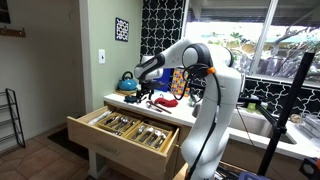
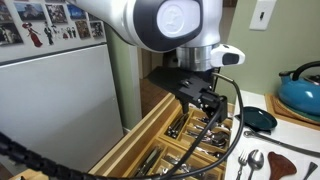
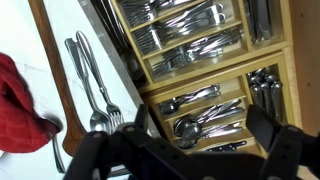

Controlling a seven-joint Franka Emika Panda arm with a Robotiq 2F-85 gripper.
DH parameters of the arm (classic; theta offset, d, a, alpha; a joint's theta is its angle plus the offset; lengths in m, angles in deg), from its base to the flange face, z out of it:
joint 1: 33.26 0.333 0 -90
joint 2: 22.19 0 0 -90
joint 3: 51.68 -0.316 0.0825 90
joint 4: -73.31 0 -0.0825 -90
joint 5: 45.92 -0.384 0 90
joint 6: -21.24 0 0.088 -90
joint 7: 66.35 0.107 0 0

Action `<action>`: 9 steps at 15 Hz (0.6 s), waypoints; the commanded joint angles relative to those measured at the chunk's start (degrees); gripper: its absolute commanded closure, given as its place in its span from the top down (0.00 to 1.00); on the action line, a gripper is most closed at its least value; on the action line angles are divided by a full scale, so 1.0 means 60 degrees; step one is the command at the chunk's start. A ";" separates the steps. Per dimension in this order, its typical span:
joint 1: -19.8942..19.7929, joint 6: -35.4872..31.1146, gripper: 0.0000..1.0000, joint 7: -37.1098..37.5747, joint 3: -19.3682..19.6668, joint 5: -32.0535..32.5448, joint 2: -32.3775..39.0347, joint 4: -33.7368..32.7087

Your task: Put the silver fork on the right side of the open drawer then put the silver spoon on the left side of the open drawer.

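Observation:
The open drawer [image 1: 110,142] is light wood, with dividers and compartments full of cutlery; it also shows in an exterior view [image 2: 128,142] and in the wrist view [image 3: 291,60]. A silver fork [image 3: 78,70] and a silver spoon [image 3: 96,78] lie side by side on the white counter next to the drawer, also seen in an exterior view [image 2: 250,163]. My gripper [image 3: 203,135] is open and empty. It hangs above the drawer near the counter edge in both exterior views [image 2: 205,100] [image 1: 148,88], with compartments of spoons between its fingers.
A teal kettle [image 1: 127,81] [image 2: 300,90] and a small dark teal bowl [image 2: 260,120] stand on the counter. A red cloth [image 3: 15,105] lies beside the fork and spoon. A window and a black stand [image 1: 290,110] are behind the arm.

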 commanded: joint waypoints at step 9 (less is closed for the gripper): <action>-0.0196 0.0086 1.00 -0.0569 0.0169 -0.0144 0.1197 -0.0999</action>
